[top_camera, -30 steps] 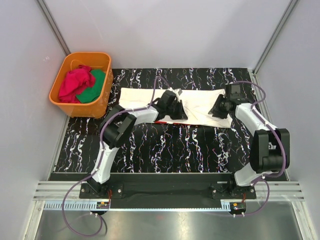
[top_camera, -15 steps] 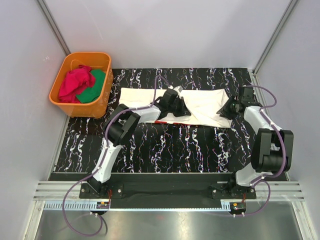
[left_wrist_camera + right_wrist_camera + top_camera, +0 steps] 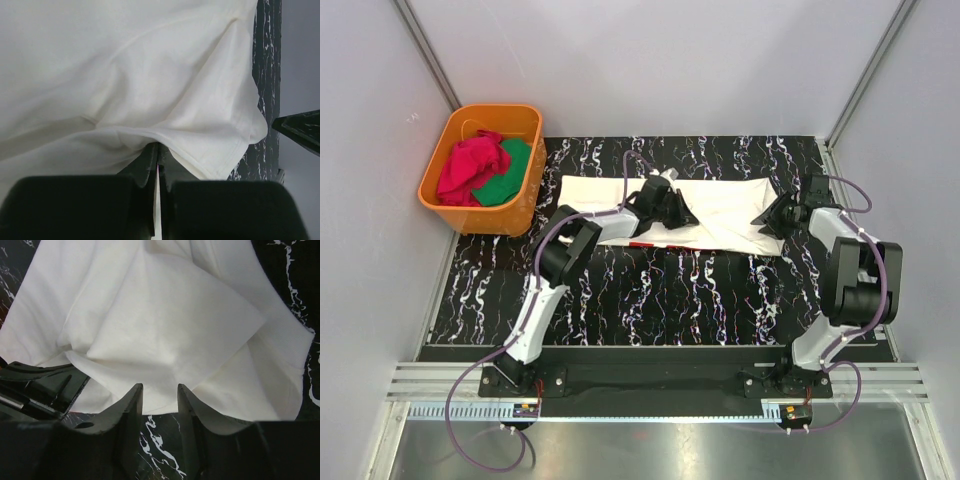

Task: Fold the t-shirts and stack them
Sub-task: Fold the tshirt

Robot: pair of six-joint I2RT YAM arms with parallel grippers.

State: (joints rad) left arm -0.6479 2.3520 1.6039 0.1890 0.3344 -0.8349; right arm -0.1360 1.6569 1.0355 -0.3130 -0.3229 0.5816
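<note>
Left gripper [image 3: 158, 150] is pinching tight on a fold of the cream-white t-shirt [image 3: 720, 215]. Right gripper [image 3: 159, 392] is sitting part open at the shirt's right end, gripping nothing. Shirt's lying folded long across the far half of the table [image 3: 650, 290].

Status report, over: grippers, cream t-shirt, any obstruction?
Left gripper shut, pinching cream t-shirt near its middle. Right gripper open at its right end. Red cloth shows under its near edge. Nothing in the way; orange tub off left.
</note>
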